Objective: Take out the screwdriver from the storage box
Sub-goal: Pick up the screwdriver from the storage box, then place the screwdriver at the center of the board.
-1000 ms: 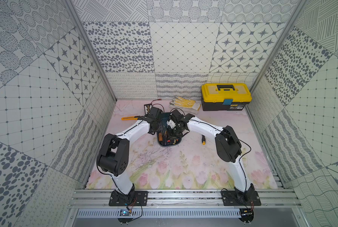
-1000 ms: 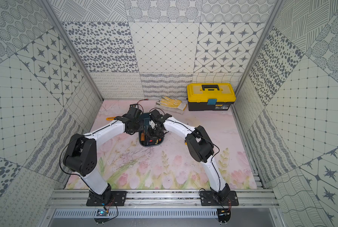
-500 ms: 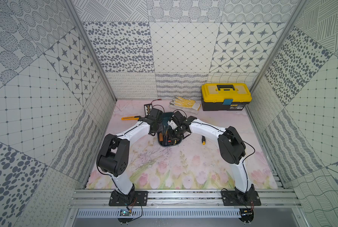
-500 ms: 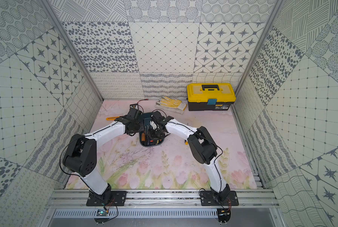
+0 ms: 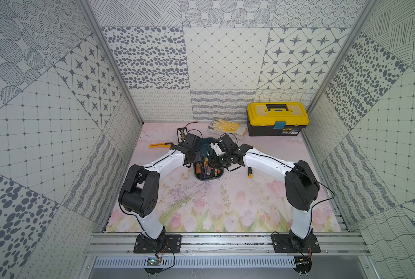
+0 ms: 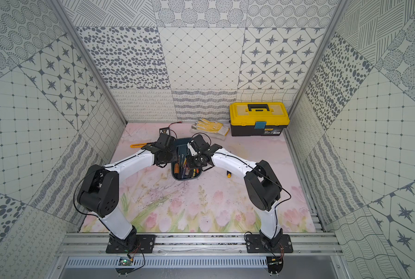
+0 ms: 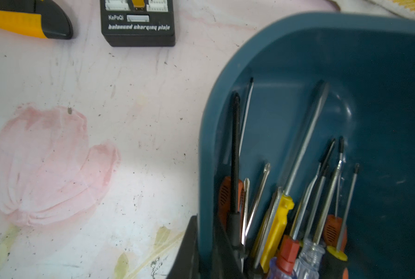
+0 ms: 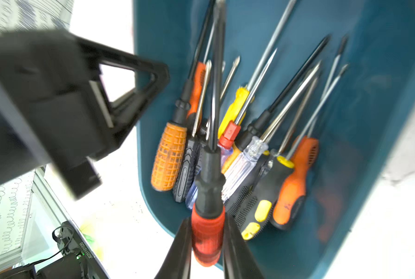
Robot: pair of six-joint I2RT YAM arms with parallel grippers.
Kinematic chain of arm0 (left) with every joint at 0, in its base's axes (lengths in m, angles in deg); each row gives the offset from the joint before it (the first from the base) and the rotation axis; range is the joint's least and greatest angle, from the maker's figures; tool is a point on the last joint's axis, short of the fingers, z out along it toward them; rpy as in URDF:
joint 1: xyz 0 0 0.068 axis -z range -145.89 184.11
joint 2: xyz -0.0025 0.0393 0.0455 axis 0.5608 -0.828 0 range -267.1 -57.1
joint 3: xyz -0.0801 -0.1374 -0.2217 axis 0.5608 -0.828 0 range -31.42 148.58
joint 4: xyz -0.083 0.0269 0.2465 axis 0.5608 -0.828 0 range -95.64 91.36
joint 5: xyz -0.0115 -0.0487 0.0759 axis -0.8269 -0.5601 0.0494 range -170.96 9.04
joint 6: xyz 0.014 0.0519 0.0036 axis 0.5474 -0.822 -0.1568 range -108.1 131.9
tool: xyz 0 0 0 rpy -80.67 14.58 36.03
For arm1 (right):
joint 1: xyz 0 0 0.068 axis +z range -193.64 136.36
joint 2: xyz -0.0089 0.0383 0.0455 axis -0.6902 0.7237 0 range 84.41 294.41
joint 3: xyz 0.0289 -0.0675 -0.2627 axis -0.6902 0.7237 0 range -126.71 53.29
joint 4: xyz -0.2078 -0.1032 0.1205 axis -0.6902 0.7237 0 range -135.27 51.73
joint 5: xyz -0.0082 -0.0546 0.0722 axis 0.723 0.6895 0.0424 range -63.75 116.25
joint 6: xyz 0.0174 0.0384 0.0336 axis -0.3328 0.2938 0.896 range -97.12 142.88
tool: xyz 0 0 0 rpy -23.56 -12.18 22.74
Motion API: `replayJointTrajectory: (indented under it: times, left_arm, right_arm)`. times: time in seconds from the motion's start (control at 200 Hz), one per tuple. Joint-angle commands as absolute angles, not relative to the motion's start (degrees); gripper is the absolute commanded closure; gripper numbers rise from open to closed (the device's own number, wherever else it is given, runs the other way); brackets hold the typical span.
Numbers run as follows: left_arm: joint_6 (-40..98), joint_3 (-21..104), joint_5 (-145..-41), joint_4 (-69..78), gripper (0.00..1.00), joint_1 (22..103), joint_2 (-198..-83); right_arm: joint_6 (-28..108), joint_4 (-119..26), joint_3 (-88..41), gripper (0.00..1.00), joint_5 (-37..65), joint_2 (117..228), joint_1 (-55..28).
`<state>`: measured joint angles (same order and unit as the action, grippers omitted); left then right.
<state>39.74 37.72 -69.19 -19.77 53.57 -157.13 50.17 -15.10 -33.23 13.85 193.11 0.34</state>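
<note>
The screwdriver (image 8: 209, 183) with the red-and-black handle is sitting between the jaws of the right gripper (image 8: 207, 232), which are gripping its red grip narrowly. Its handle is hanging over the end of the storage box (image 8: 370, 120) nearest the robot's bases, and its shaft is pointing along the box above the other screwdrivers (image 8: 262, 157) heaped inside. The left gripper (image 7: 205, 241) is pinching the box's side wall with its jaws tight, one finger inside and one outside. Beyond the box's far end, work gloves (image 5: 227, 125) and a yellow toolbox (image 5: 277, 118) are lying on the mat (image 5: 201, 205).
</note>
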Motion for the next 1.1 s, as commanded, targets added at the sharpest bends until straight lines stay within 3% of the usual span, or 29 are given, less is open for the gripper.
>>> replayJointTrajectory:
  times: [0.0, 0.425, 0.615, 1.096]
  left_arm:
    - [37.46, 37.92, -65.23, -14.71, 1.0, 53.71, -156.43]
    - [36.36, 37.48, -64.35, -14.91, 1.0, 53.68, -155.74]
    - [35.98, 37.79, -64.0, -15.5, 1.0, 53.62, -155.27]
    - [36.33, 38.74, -64.27, -17.27, 1.0, 53.62, -155.54]
  right_arm:
    - [47.3, -19.86, -30.56, 1.0, 18.6, 187.72, -0.2]
    - [40.77, -11.87, -22.67, 1.0, 25.73, 175.46, -10.97]
    - [38.76, -6.11, -21.94, 1.0, 27.79, 178.11, -14.73]
    - [42.04, -3.99, -22.11, 1.0, 26.61, 189.61, -15.0]
